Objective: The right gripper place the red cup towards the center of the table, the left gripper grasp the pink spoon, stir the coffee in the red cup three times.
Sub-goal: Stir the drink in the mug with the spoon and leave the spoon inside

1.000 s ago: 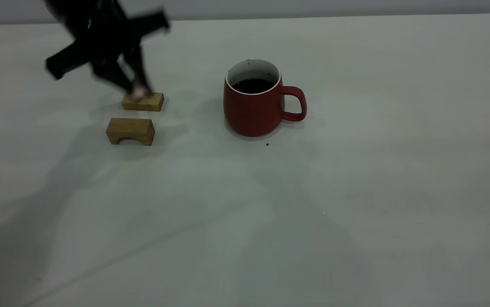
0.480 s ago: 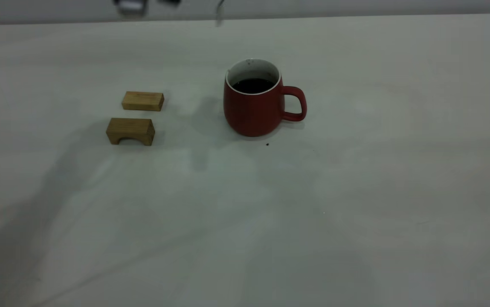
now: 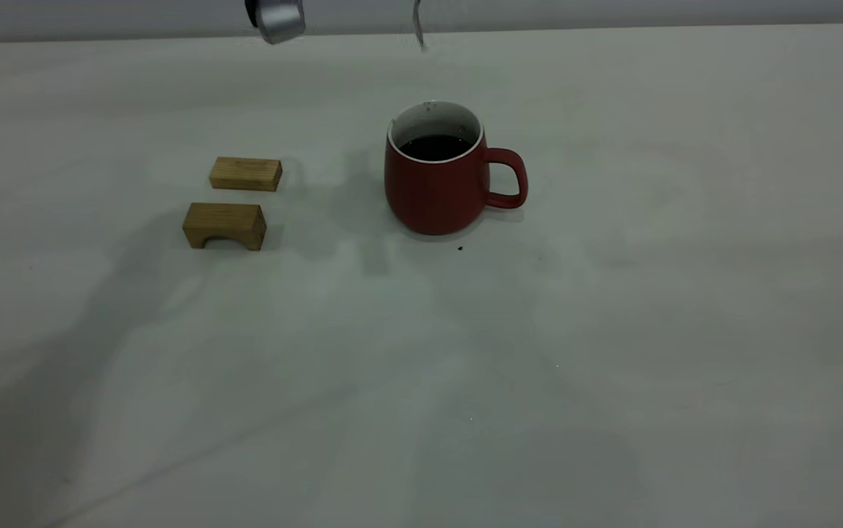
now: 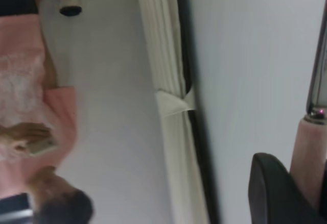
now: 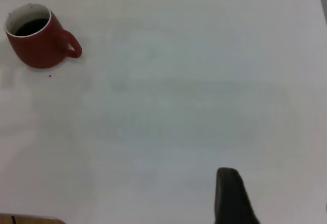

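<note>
The red cup (image 3: pixel 439 187) stands upright near the middle of the table (image 3: pixel 612 330), handle to the right, with dark coffee (image 3: pixel 434 147) inside. It also shows far off in the right wrist view as the red cup (image 5: pixel 38 45). High at the top edge, the left gripper (image 3: pixel 274 18) shows only its silver piece. The pink spoon's metal tip (image 3: pixel 418 31) hangs above and behind the cup. In the left wrist view the left gripper (image 4: pixel 301 183) is shut on the pink spoon (image 4: pixel 308 147). The right gripper (image 5: pixel 281 188) hovers over bare table far from the cup, with one finger (image 5: pixel 230 196) showing.
Two tan wooden blocks, one flat (image 3: pixel 246 174) and one arched (image 3: pixel 224 225), lie left of the cup. A dark speck (image 3: pixel 459 248) sits by the cup's base. Beyond the table edge, the left wrist view shows a person in pink (image 4: pixel 30 96).
The left gripper rose from the far wooden block with the spoon and left the top of the view. The spoon tip has since shifted right, toward above the cup.
</note>
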You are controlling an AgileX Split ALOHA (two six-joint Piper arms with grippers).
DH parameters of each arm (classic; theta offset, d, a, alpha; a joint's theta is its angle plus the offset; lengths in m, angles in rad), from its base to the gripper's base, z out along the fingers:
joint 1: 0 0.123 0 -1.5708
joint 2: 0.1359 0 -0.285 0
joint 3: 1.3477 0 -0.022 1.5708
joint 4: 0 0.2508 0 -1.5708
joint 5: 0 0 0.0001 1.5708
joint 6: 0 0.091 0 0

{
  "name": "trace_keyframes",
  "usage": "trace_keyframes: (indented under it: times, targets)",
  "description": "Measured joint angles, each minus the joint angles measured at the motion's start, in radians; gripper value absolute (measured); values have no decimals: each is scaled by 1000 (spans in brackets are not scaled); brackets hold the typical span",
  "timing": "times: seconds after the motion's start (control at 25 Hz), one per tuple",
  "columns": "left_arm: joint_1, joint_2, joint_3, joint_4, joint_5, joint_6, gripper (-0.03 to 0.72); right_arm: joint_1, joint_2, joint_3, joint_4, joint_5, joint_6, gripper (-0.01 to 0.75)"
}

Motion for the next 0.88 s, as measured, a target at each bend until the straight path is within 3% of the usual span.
trace_keyframes:
  times: [0.6, 0.88]
  targets:
    - [-20, 124, -1, -10, -102, -164, 140, 0, 0, 0, 0, 0, 0, 477]
    - [-21, 209, -85, -12, -108, -172, 140, 0, 0, 0, 0, 0, 0, 477]
